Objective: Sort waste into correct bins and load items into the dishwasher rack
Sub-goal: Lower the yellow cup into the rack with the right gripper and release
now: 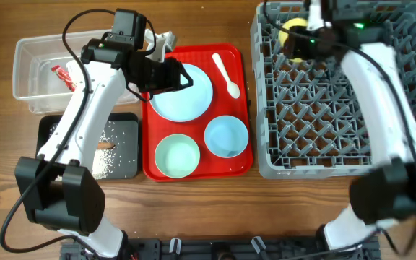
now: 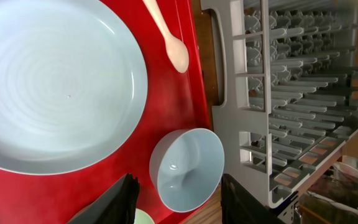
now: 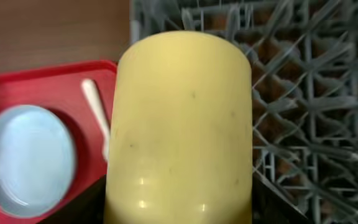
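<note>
My right gripper point(image 1: 300, 37) is shut on the small yellow cup point(image 3: 179, 124), holding it over the back left corner of the grey dishwasher rack point(image 1: 338, 123). My left gripper point(image 1: 185, 78) hangs open above the round pale blue plate point(image 1: 183, 97) on the red tray point(image 1: 243, 61), with nothing between its fingers. In the left wrist view the plate point(image 2: 48, 87) fills the upper left and the blue bowl point(image 2: 188, 168) lies below the open gripper point(image 2: 180, 183). A white spoon point(image 1: 226, 74) lies right of the plate. The blue bowl point(image 1: 226, 136) and the mint bowl point(image 1: 177, 155) sit at the tray's front.
A clear tub point(image 1: 31, 90) at the back left holds a red wrapper point(image 1: 65, 76). In front of it a black tray point(image 1: 127, 130) carries rice grains point(image 1: 107, 160) and a brown stick point(image 1: 105, 144). The rack's peg grid point(image 3: 303, 93) lies under the cup.
</note>
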Robot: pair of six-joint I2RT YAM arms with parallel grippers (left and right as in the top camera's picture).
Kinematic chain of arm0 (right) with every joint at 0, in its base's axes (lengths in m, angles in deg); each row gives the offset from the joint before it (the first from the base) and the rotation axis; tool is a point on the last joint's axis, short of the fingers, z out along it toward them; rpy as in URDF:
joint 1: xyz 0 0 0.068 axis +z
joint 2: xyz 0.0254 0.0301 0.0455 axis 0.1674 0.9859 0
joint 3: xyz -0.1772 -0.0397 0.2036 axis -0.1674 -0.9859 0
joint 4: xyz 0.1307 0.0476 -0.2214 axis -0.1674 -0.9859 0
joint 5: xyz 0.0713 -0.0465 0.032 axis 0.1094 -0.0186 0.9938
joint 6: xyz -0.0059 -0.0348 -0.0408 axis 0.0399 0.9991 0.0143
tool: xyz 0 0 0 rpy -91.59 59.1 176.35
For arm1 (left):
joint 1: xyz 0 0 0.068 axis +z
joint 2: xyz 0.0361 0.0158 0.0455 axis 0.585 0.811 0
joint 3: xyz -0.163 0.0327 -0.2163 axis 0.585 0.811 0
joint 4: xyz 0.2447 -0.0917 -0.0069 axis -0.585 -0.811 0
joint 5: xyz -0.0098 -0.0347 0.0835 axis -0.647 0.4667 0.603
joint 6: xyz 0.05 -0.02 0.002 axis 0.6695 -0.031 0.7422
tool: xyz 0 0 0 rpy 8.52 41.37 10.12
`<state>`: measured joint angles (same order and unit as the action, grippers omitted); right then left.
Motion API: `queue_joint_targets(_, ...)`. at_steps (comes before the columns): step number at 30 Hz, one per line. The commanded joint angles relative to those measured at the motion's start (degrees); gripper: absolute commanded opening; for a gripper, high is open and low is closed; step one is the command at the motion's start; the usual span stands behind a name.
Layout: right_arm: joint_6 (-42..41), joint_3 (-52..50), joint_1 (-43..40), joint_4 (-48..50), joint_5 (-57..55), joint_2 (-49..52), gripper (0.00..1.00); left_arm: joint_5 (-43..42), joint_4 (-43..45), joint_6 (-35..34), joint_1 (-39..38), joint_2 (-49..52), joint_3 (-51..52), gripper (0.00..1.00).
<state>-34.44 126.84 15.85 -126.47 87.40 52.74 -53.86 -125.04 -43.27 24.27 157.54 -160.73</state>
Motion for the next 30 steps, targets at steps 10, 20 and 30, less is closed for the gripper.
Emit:
queue_joint_targets(10,-1.03,-14.69,2.38,-27.65,5.03,-9.55,0.25,0.33,-0.07,-0.33,-0.26,-0.39,0.48,0.44)
queue_joint_targets(20,-3.96,-21.62,5.18,-21.62,0.87,-9.55,0.26,0.33,-0.55,-0.33,-0.26,-0.39,0.48,0.44)
queue_joint_targets(30,-4.00,-21.62,5.18,-22.23,0.57,-9.55,0.80,0.33,-0.72,-0.33,-0.26,-0.39,0.48,0.44)
